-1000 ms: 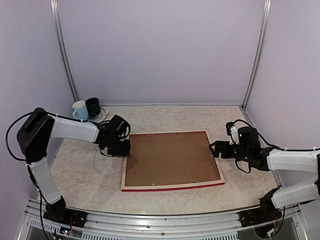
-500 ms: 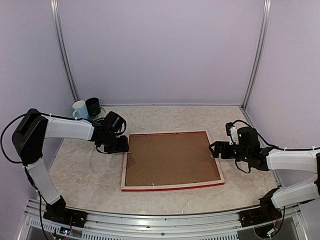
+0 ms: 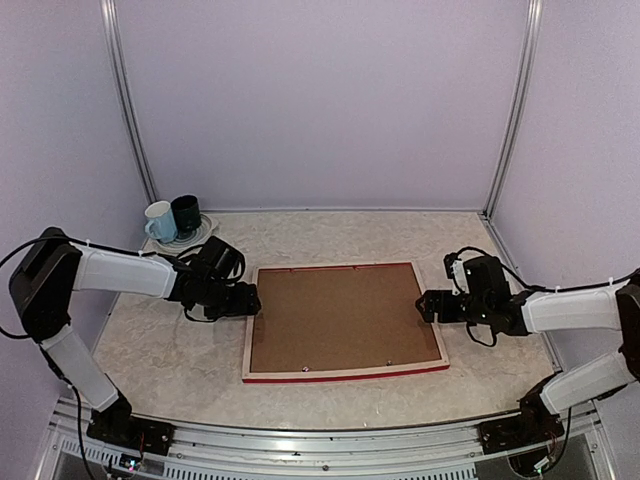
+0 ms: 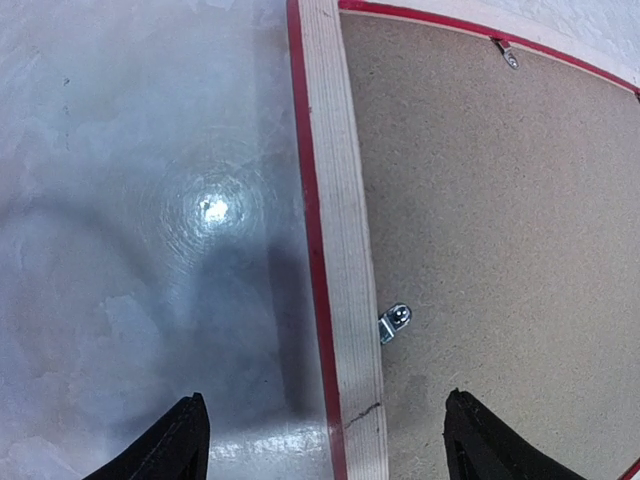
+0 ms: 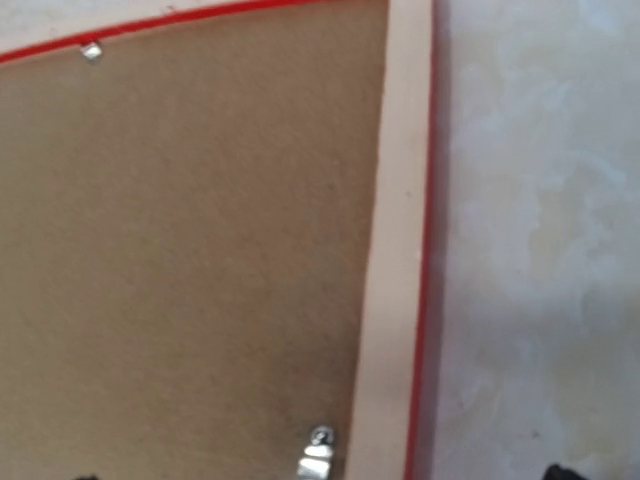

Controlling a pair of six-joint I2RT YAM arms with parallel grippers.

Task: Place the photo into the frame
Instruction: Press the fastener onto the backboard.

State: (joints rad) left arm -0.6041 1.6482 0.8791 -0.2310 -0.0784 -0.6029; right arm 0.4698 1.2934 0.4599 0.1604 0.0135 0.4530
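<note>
Bare desk [image 3: 160, 340] to the outside, frame [image 3: 345, 373] rails below
The left end effector [image 3: 251, 299], fingers spread wide, hangs over the left rail; the desk lies free on its outer side, and two mugs [image 3: 173, 217] stand well behind it. The right end effector [image 3: 424, 306], also spread, hangs over the right rail with free desk beyond it.

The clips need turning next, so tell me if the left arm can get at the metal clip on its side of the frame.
Probably yes: the left gripper hangs open over the side rail of the frame, with the clip just ahead of it and nothing covering it.
</note>
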